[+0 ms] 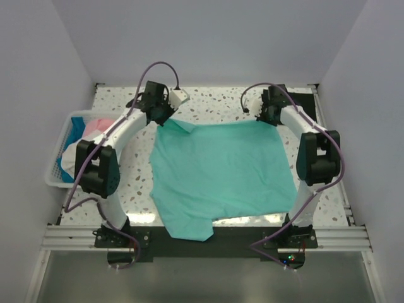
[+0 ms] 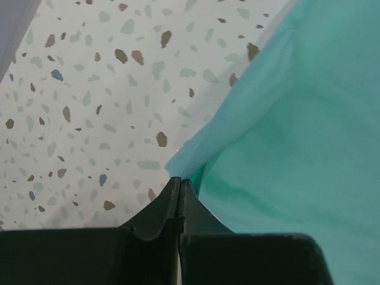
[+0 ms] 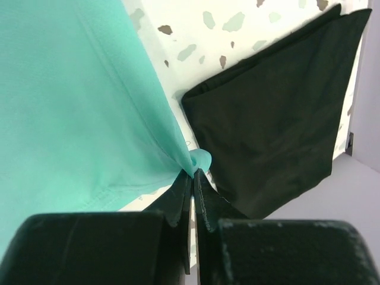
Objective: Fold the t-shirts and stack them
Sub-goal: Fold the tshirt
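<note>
The teal-green t-shirt (image 1: 221, 173) lies spread across the table, one sleeve hanging over the near edge. My left gripper (image 1: 163, 115) is shut on its far left corner; the wrist view shows the cloth (image 2: 297, 148) pinched at the fingertips (image 2: 179, 181). My right gripper (image 1: 268, 117) is shut on its far right corner, cloth (image 3: 71, 101) bunched at the tips (image 3: 194, 172). A folded black t-shirt (image 3: 279, 113) lies at the far right corner (image 1: 297, 98). Pink, white and blue t-shirts (image 1: 85, 129) sit in the basket.
A white slatted basket (image 1: 55, 165) stands at the table's left edge. A small white block (image 1: 179, 96) is mounted on the left gripper. White walls enclose the speckled table (image 1: 126, 189) on three sides.
</note>
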`<state>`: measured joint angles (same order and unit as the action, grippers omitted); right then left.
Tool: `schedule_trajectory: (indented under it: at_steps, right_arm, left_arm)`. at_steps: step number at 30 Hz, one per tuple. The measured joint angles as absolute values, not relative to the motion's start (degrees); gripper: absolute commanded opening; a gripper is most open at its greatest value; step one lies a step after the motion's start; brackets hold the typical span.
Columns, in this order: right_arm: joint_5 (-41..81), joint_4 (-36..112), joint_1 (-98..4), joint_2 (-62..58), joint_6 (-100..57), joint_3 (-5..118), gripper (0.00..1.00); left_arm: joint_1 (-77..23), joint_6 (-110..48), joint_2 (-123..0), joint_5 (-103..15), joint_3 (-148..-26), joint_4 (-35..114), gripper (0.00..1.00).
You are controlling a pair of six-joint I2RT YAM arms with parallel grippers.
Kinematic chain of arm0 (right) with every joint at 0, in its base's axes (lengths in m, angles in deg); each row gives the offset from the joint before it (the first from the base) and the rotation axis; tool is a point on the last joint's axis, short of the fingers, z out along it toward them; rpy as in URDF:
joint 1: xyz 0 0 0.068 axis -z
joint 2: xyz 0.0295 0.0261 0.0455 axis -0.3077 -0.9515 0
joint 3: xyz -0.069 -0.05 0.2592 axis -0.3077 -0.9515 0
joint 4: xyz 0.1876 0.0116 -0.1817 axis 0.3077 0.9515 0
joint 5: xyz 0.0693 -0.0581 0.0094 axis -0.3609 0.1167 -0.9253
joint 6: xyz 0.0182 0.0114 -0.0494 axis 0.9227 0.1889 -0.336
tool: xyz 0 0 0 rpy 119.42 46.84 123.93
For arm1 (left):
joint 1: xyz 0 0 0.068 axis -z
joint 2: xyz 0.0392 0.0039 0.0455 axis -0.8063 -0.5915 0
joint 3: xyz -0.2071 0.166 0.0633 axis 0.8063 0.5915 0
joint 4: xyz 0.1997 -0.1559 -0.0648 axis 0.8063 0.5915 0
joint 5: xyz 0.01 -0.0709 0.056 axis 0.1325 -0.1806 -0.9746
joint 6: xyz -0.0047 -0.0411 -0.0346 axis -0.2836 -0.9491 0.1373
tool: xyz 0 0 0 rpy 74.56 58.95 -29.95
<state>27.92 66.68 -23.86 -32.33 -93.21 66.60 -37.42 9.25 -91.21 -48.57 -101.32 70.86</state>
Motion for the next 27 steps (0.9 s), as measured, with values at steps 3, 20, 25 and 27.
schedule_trajectory:
  at_steps: [3,20,25,27]
  right_arm:
    - [26.87,67.34,-23.88,-32.11,-94.5,66.16,0.0]
    - [23.59,68.32,-19.42,-20.15,-104.84,48.96,0.0]
    - [23.63,67.25,-19.42,-21.97,-105.67,47.76,0.0]
    - [23.63,67.08,-19.44,-22.64,-105.69,47.76,0.0]
  left_arm:
    - [-33.9,9.25,-86.73,-48.48,-98.28,74.47,0.0]
    - [-25.77,6.47,-72.66,-44.18,-83.14,90.77,0.0]
    - [-25.46,4.85,-72.94,-40.11,-79.51,91.76,0.0]
    - [-25.44,4.09,-73.2,-38.58,-79.01,91.76,0.0]
